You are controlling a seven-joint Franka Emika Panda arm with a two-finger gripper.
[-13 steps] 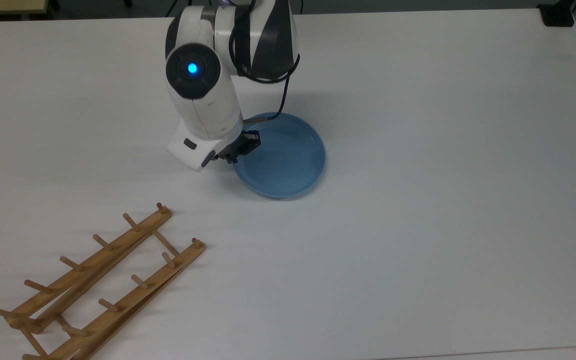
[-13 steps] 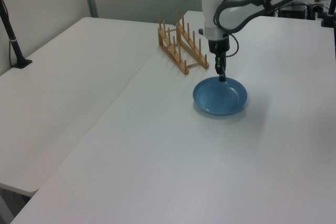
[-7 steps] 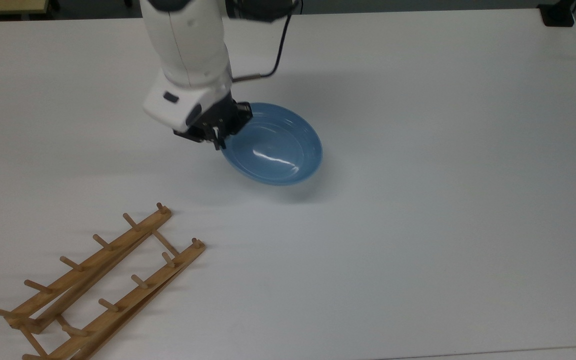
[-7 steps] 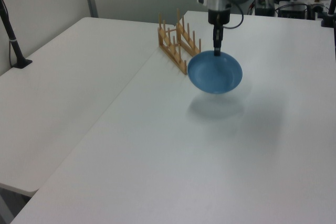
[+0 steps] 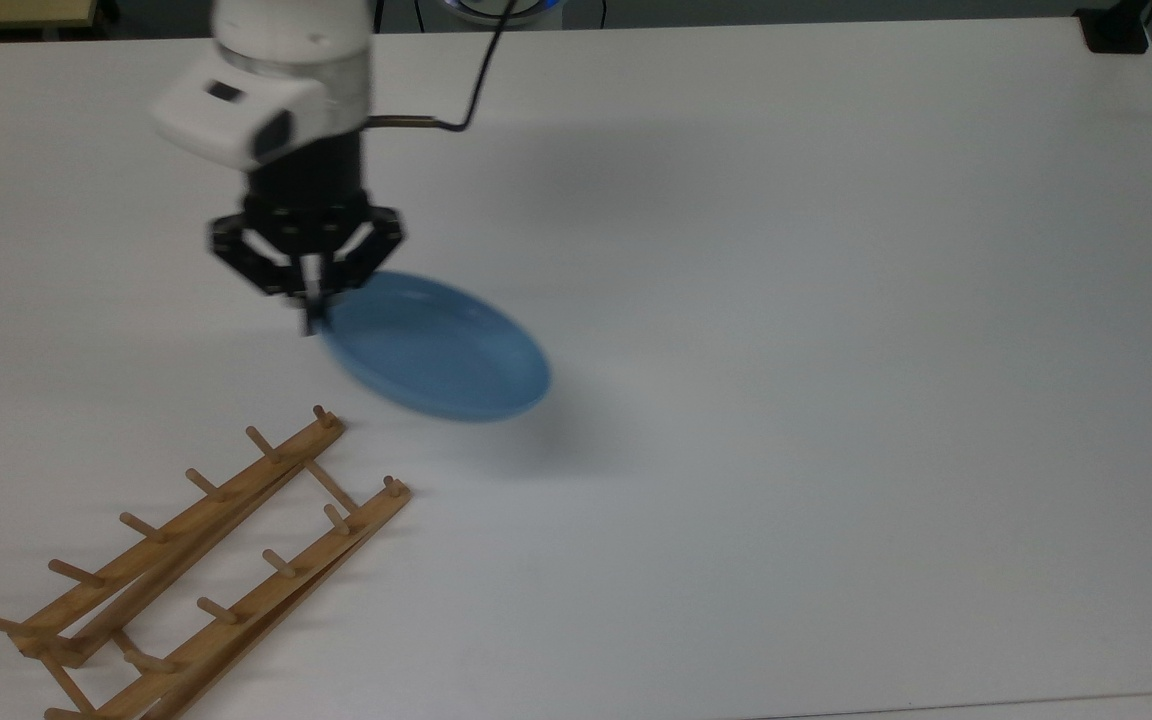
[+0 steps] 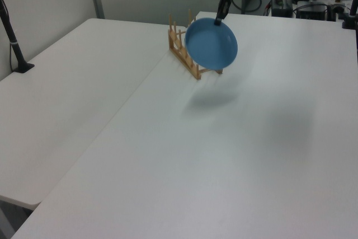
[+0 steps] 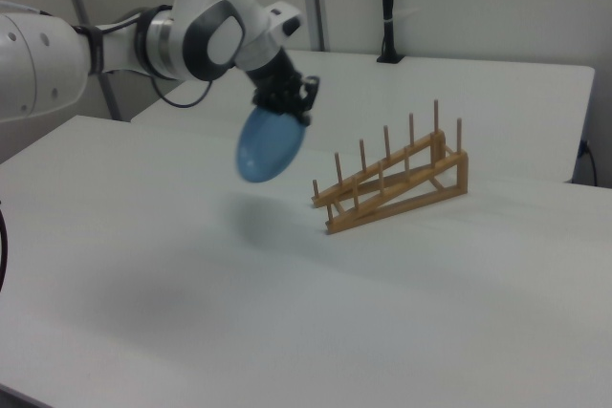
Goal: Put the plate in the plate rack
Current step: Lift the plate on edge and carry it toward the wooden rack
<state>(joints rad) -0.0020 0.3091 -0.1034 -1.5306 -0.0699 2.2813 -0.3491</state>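
The blue plate hangs in the air, tilted, held by its rim. My gripper is shut on that rim at the plate's upper left edge in the top view. In the left view the plate hangs face-on below the gripper, in front of the plate rack. In the right view the plate dangles under the gripper, left of the wooden plate rack. The plate rack lies at the lower left of the top view, below the plate.
The white table stretches wide to the top view's right. A second white table adjoins it on the left view's left, with a black post on it. A black block sits at the top view's far right corner.
The gripper lifted the plate off the table and carried it toward the rack, to the top view's left. The plate has tipped from flat to steeply tilted.
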